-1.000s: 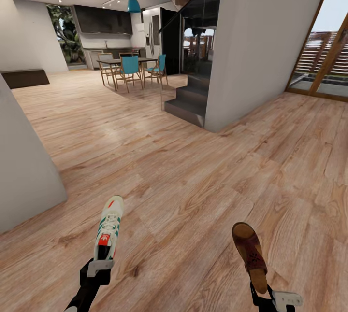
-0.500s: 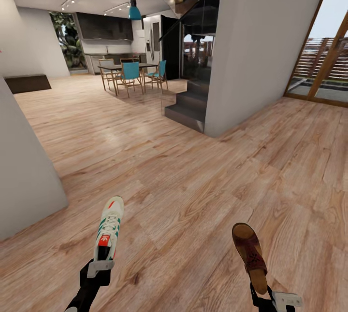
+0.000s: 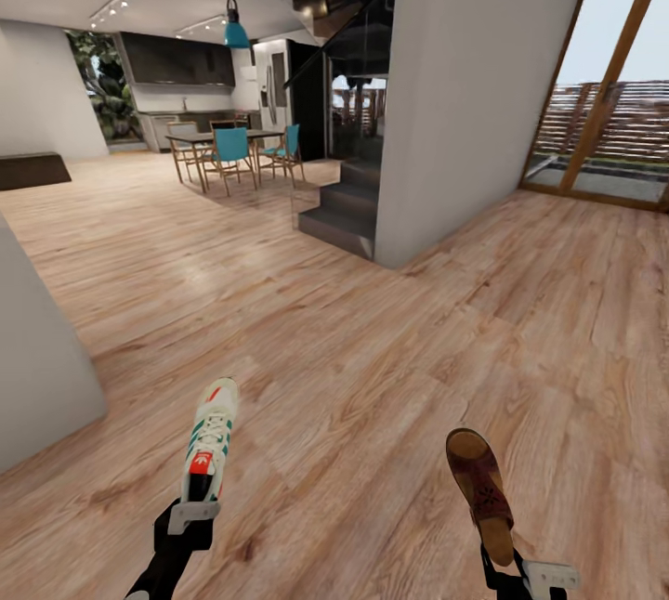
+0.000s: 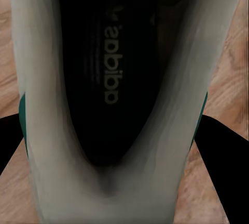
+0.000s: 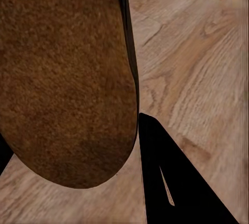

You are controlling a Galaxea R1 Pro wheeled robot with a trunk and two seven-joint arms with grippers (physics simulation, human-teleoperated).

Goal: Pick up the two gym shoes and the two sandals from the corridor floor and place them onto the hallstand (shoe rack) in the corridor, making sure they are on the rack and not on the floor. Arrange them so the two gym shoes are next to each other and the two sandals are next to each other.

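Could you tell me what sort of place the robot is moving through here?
It looks like an open-plan home interior: a wood-plank floor, a dark staircase beside a white wall, a dining table with teal chairs before a kitchen, and large glazed doors to a deck.

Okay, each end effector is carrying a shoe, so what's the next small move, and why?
Probably keep turning the base to look for the hallstand. The left end effector holds a gym shoe by the heel and the right end effector holds a sandal, both above the corridor floor, with a staircase and dining table ahead.
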